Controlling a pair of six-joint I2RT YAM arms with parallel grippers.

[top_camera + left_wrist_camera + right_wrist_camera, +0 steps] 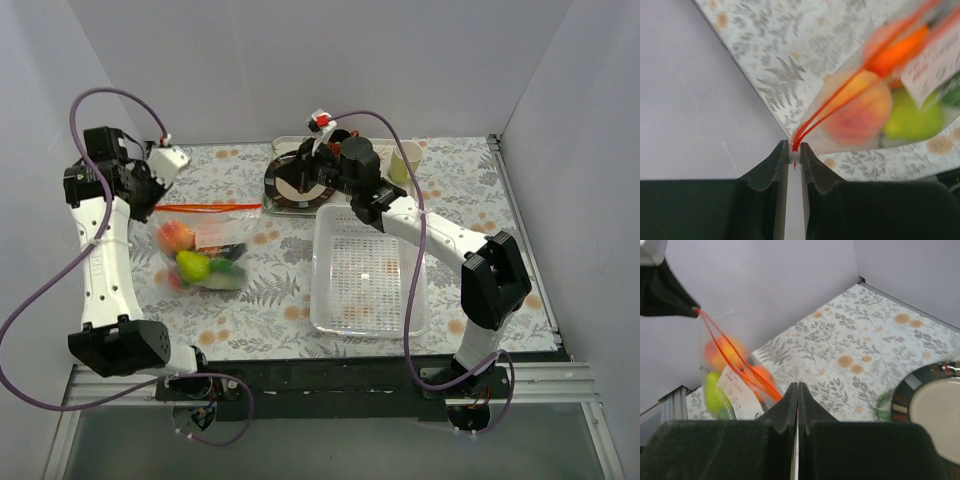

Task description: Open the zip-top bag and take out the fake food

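Note:
The clear zip-top bag [205, 250] hangs from my left gripper, its orange-red zip strip [210, 207] on top. The left gripper [152, 203] is shut on the strip's left end, pinching a white piece [794, 150]. The right gripper [272, 203] is shut and empty. The strip shows as two separate lines [825, 107], parted along its middle. The fake food sits inside the bag: a pink-red peach [860, 107], an orange [900, 50] and a green fruit [912, 120]. A white label [737, 390] is also in the bag.
A white lattice basket [365, 270] stands right of centre. A dark striped plate [290, 190] lies behind the right gripper and also shows in the right wrist view [930, 405]. A pale cup [405, 165] stands at the back. Grey walls close in the left, back and right.

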